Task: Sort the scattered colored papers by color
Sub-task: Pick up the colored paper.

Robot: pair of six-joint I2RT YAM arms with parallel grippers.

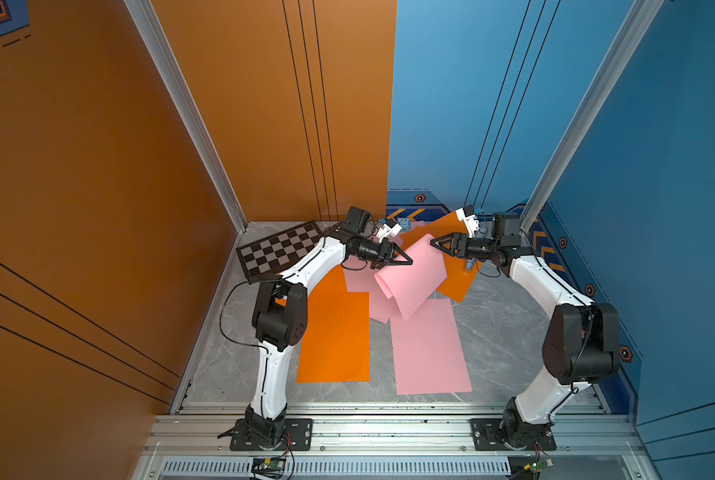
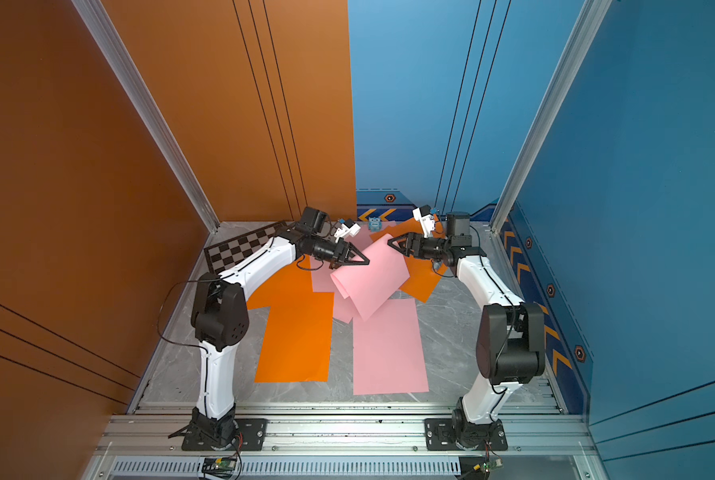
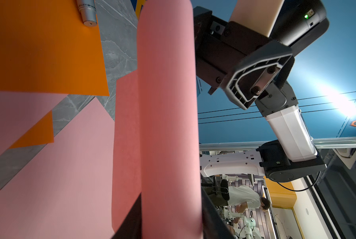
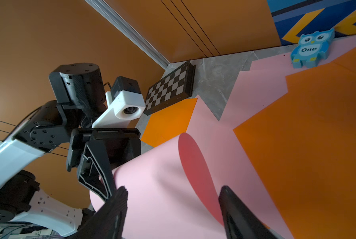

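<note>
My left gripper pinches the curled pink sheet, lifted at 12 o'clock of a flat pink sheet. My right gripper stands open astride its edge. 1 orange sheet lies at 9 o'clock.

L arm, R arm: white shells, blk joints, blk cables; L pincer, R pincer blk, triangular.

Orange sheet part. under L arm, silver cyl. cut off
</note>
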